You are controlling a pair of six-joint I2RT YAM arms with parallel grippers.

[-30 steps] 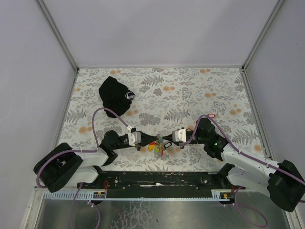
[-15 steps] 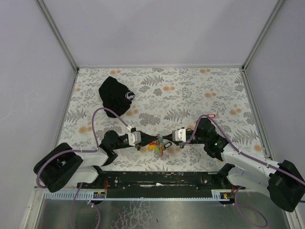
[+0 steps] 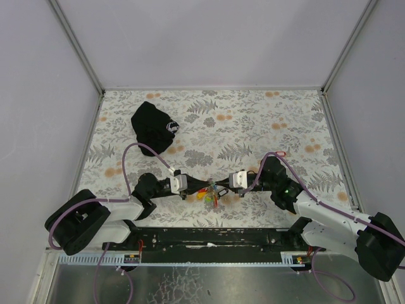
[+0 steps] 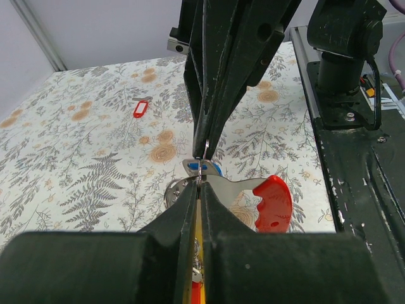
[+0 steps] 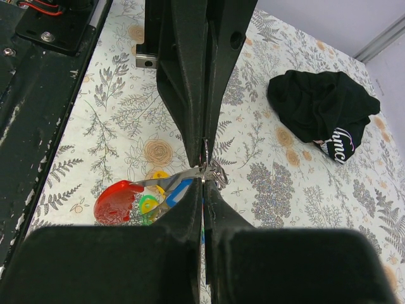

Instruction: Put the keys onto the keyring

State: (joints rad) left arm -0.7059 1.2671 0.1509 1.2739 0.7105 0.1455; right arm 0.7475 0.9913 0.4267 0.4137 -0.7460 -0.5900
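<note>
Both grippers meet tip to tip near the table's front edge, my left gripper (image 3: 204, 185) and my right gripper (image 3: 222, 185). Each is shut on the thin wire keyring (image 4: 202, 166), which stands edge-on between the two pairs of tips. In the left wrist view my left gripper (image 4: 200, 187) faces the right gripper (image 4: 205, 149). In the right wrist view my right gripper (image 5: 204, 187) faces the left gripper (image 5: 204, 145). The keys (image 3: 211, 197) hang below the ring with yellow (image 5: 159, 175), green (image 5: 148, 206) and blue (image 5: 181, 190) tags. A flat metal piece with a red head (image 4: 273, 203) hangs among them.
A black cloth pouch (image 3: 155, 127) with a white logo lies at the back left. One loose red tag (image 3: 284, 152) lies on the floral table cover just behind the right arm. The black base rail (image 3: 209, 237) runs along the near edge.
</note>
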